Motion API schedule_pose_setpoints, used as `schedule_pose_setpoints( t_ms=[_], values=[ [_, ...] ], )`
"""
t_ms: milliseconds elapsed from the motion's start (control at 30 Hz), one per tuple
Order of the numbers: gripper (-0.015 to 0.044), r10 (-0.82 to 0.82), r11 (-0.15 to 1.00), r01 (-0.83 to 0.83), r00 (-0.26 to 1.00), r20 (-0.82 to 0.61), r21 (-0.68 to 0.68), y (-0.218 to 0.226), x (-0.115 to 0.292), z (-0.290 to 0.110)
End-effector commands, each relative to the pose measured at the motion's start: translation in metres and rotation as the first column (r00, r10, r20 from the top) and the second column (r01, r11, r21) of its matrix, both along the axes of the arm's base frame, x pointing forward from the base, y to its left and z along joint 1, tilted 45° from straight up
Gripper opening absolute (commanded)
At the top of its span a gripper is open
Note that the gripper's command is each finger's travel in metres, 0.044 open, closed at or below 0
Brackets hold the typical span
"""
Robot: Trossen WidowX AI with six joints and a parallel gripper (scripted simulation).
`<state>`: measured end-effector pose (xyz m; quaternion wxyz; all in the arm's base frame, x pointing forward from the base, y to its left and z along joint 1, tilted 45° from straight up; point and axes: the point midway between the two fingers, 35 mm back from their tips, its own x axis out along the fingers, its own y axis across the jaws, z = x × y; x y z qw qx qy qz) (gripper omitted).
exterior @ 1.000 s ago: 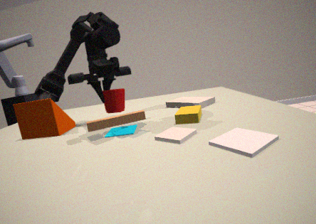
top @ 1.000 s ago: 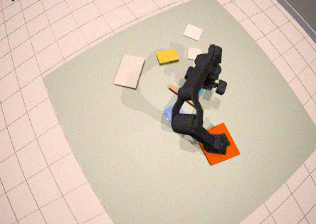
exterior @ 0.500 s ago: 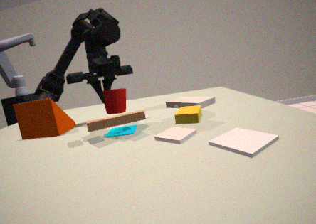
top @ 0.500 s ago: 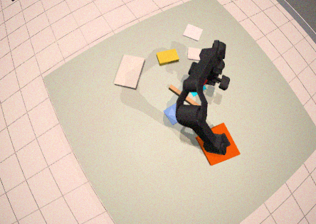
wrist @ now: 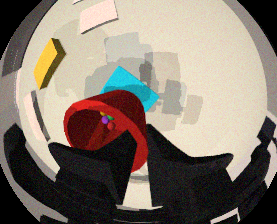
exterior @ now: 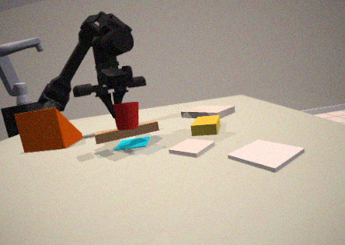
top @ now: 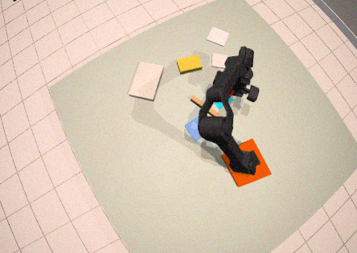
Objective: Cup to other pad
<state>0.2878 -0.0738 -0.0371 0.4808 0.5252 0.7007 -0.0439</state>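
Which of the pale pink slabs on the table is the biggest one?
The pale pink slab lying alone left of the yellow block in the top view: it is clearly larger than the two small ones near the arm.

From my feed, the work surface is a big pale grey-green table top (top: pixel 121 165) sitting on a floor (top: pixel 48 33) of pinkish-beige square tiles with thin dark grout lines. Behind it in the exterior view there's just a plain grey wall (exterior: pixel 233 32), no windows that I can spot. Lighting is soft and comes from above, throwing blurry overlapping shadows across the table top.
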Motion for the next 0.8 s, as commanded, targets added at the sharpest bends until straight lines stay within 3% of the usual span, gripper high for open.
schedule_pose_setpoints(
  t_ms=[0,767],
  values=[
    [0.0,-0.005,1.0,0.005,1.0,-0.001,0.006,0.006,0.0,-0.006],
    [0.0,0.001,1.0,-0.001,1.0,-0.001,0.002,0.026,0.0,-0.027]
  ],
)
